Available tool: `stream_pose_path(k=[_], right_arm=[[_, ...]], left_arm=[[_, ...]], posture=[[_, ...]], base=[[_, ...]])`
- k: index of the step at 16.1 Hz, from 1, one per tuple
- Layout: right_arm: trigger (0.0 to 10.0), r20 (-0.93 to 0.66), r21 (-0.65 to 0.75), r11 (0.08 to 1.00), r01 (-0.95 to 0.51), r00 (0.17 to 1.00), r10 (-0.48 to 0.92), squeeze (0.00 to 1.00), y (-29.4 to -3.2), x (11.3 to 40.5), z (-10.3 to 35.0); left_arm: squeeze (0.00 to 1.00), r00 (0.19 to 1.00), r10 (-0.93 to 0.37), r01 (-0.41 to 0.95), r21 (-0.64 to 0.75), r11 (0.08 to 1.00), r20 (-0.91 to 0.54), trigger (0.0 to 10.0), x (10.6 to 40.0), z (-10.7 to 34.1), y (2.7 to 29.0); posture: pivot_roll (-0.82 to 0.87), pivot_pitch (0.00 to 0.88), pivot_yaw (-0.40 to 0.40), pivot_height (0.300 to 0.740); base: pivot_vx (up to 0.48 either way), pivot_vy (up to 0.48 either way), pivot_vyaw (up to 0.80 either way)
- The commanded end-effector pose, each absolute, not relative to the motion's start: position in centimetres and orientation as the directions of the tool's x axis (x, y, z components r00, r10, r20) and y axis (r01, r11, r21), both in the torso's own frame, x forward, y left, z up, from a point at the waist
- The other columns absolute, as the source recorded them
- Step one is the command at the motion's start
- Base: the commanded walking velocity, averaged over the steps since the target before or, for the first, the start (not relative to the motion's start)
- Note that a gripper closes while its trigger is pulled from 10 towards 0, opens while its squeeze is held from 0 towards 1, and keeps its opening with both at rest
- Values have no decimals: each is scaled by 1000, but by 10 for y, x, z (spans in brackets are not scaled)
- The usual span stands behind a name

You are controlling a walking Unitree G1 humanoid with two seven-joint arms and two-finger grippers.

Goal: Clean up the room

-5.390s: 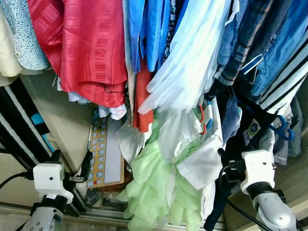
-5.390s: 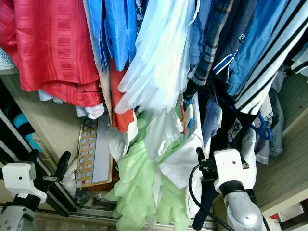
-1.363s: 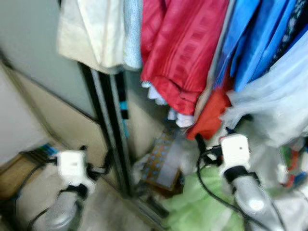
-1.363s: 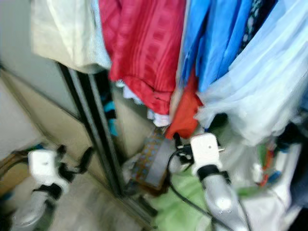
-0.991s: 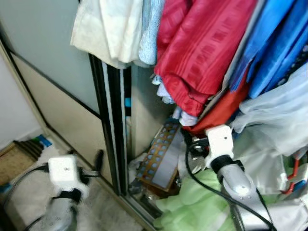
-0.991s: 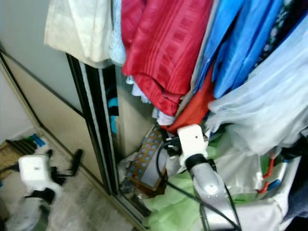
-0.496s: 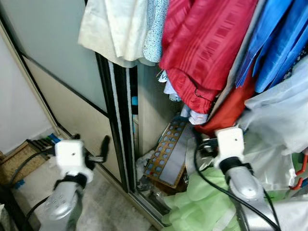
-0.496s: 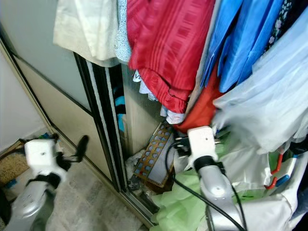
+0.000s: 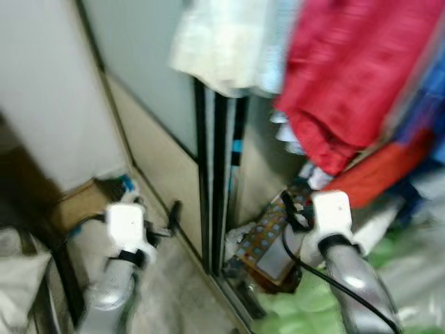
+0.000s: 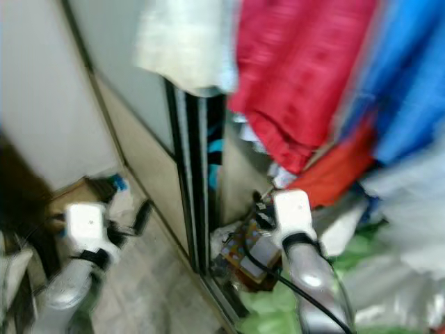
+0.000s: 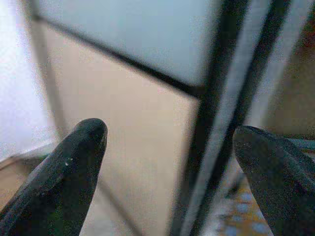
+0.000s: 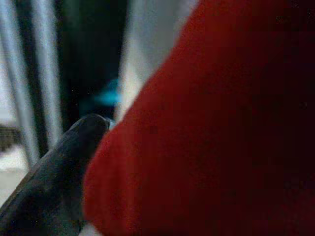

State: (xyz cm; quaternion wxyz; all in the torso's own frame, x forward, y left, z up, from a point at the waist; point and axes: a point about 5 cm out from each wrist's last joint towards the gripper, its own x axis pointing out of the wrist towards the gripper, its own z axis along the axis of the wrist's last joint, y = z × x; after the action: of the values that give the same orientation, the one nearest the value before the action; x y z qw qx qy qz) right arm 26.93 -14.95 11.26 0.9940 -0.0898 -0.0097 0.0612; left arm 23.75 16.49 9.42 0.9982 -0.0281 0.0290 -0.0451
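The robot is facing a sliding wardrobe door (image 9: 208, 174), left gripper (image 11: 167, 147) spread wide just before its frame. The right gripper (image 9: 295, 209), finger state unclear, is nearing red clothing (image 9: 334, 90). It should square up before pushing.

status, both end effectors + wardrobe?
Left end effector open, empty, facing door frame. Right arm low in wardrobe under red garment. Head views blurred.

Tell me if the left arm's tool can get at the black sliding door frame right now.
Probably yes. The left tool is open and faces the black door frame, with nothing between its fingers and the frame.
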Motion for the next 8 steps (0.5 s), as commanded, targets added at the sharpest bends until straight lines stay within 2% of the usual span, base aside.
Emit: stream_pose_path(k=[1,4,8], right_arm=[[10000,9,-188,978,-90,996,93,0,-159,267,112],[10000,-31,-196,975,-108,994,104,0,-164,250,103],[10000,-19,-201,971,-132,991,130,0,-159,259,106]], left_arm=[[0,995,-75,71,-47,996,-71,10000,235,94,168],[0,994,-74,74,-5,997,-76,10000,225,90,173],[0,993,-92,91,-11,996,-74,10000,231,93,168]], posture=[[-48,0,-11,740],[-39,0,-17,740],[-32,0,-22,740]], base=[[0,0,800],[0,0,800],[0,0,800]])
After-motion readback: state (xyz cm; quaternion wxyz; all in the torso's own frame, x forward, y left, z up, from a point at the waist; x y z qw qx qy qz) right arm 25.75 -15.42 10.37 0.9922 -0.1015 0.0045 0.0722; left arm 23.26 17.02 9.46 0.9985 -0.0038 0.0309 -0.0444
